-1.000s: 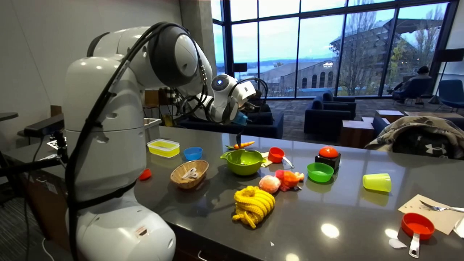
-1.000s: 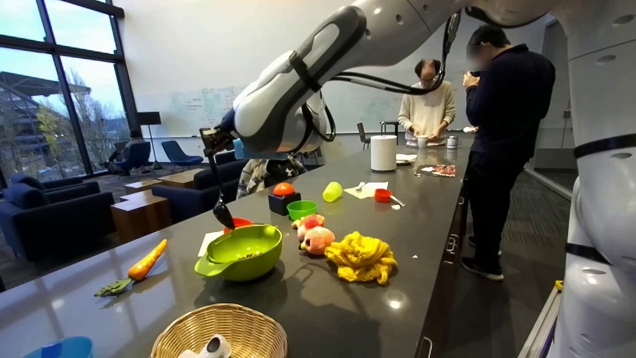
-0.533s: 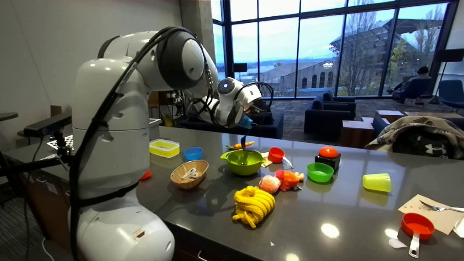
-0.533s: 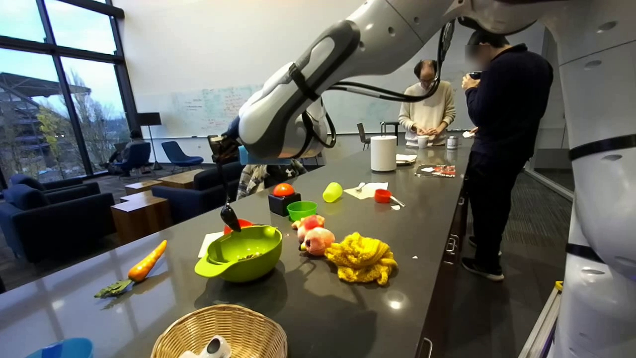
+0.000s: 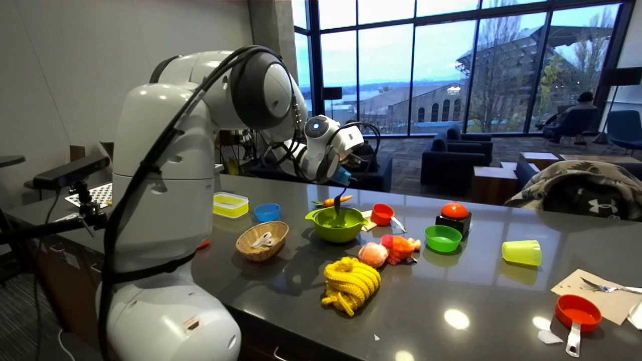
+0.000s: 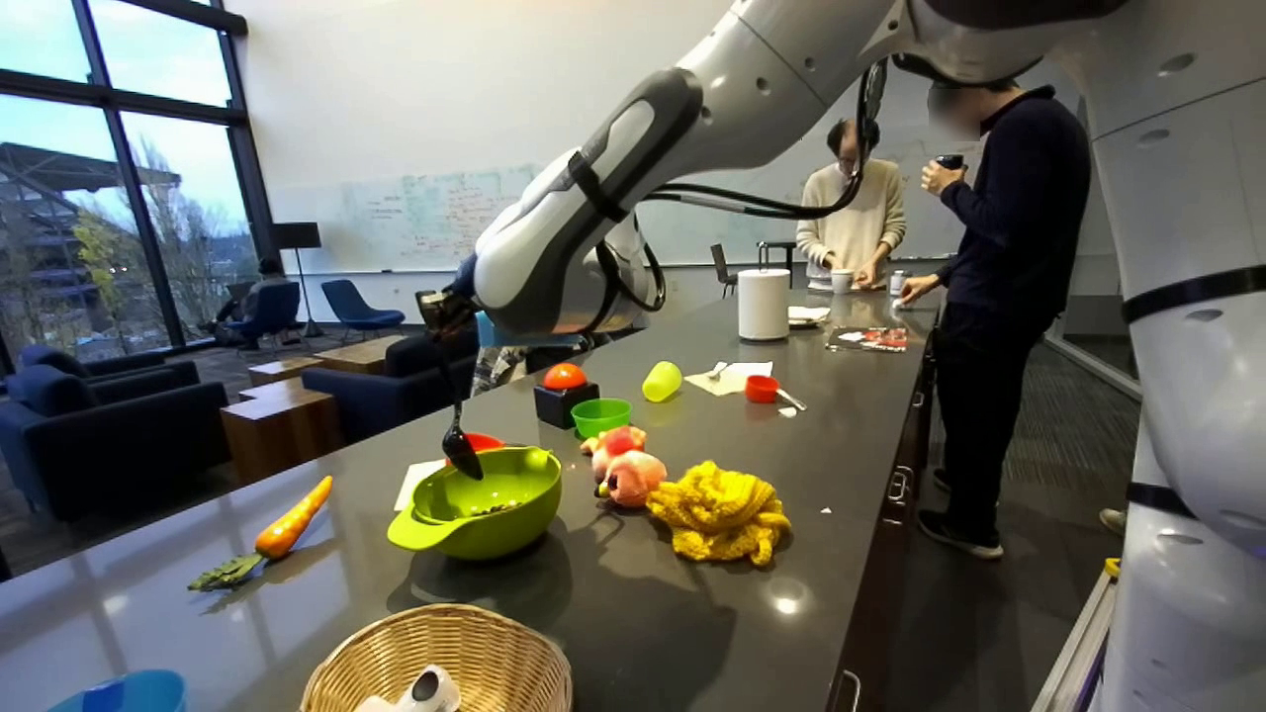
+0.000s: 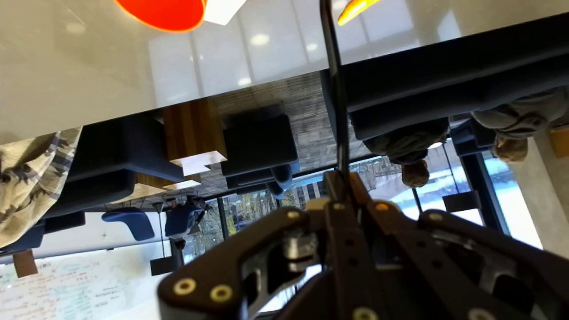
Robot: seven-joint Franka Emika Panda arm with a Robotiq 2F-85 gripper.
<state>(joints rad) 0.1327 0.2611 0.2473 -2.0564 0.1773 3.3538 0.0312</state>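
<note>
My gripper [image 7: 346, 180] is shut on the thin handle of a black spoon [image 7: 338, 98], which runs out of the top of the wrist view. In an exterior view the spoon [image 6: 460, 450] hangs tilted, head down, from the gripper [image 6: 447, 314]. Its tip is at the opening of the green bowl [image 6: 504, 539], just inside the far rim; contact cannot be told. Small bits [image 6: 497, 508] lie at the bottom of the bowl. Behind the spoon head is a red measuring cup [image 5: 382, 214], and a toy carrot [image 6: 292, 524] lies beside the bowl.
Near the bowl are a wicker basket [image 5: 246, 246] with white items, a blue cup [image 5: 267, 212], a plush toy [image 5: 396, 249] and yellow knitted cloth [image 5: 351, 286]. Farther along stand a green cup [image 5: 443, 238] and a red button on a black box [image 5: 454, 220]. Two people stand by the counter.
The arm has come lower, bringing the spoon down and over the green bowl, its tip now within the rim. The person in dark clothes has reached a hand to the counter.
</note>
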